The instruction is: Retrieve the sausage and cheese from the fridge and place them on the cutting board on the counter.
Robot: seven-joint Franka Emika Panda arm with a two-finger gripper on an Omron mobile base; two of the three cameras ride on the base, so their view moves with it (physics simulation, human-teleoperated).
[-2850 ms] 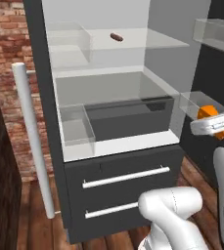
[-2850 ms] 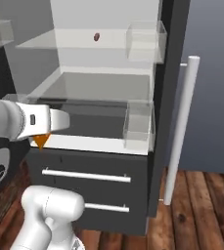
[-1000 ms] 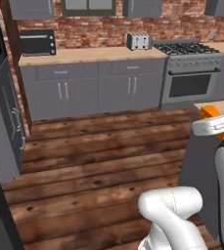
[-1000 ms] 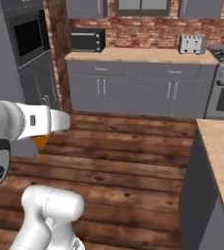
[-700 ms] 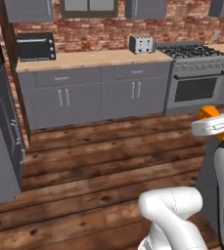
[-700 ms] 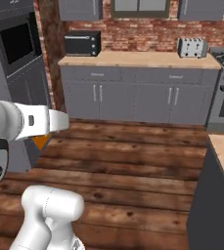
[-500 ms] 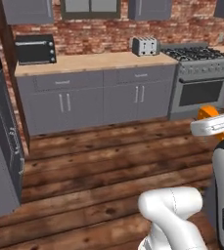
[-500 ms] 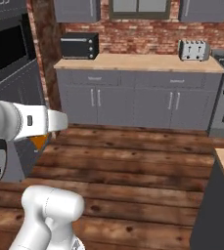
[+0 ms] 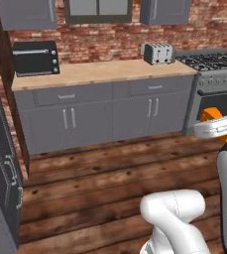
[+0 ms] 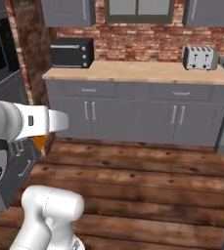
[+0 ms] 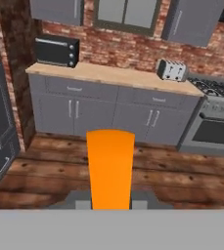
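Note:
My gripper (image 11: 111, 202) is shut on an orange block of cheese (image 11: 110, 168), which stands up between the fingers in the hand view. The same cheese (image 9: 211, 114) pokes out above the hand at the right edge of the left base view, and hangs under the white forearm as an orange corner (image 10: 39, 142) in the right base view. The beige counter (image 9: 105, 72) runs along the brick wall ahead, across a stretch of wooden floor. The fridge, the sausage and the cutting board are out of view.
A black toaster oven (image 9: 35, 57) sits at the counter's left end and a silver toaster (image 9: 157, 52) towards its right. A grey gas stove (image 9: 215, 84) adjoins the counter on the right. A dark oven column (image 10: 1, 73) stands on the left. Wooden floor (image 10: 147, 185) lies open between.
The whole picture has shifted: the base has turned away from the open fridge and rolled towards the counter, which now looks nearer. The gripper has stayed shut on the cheese.

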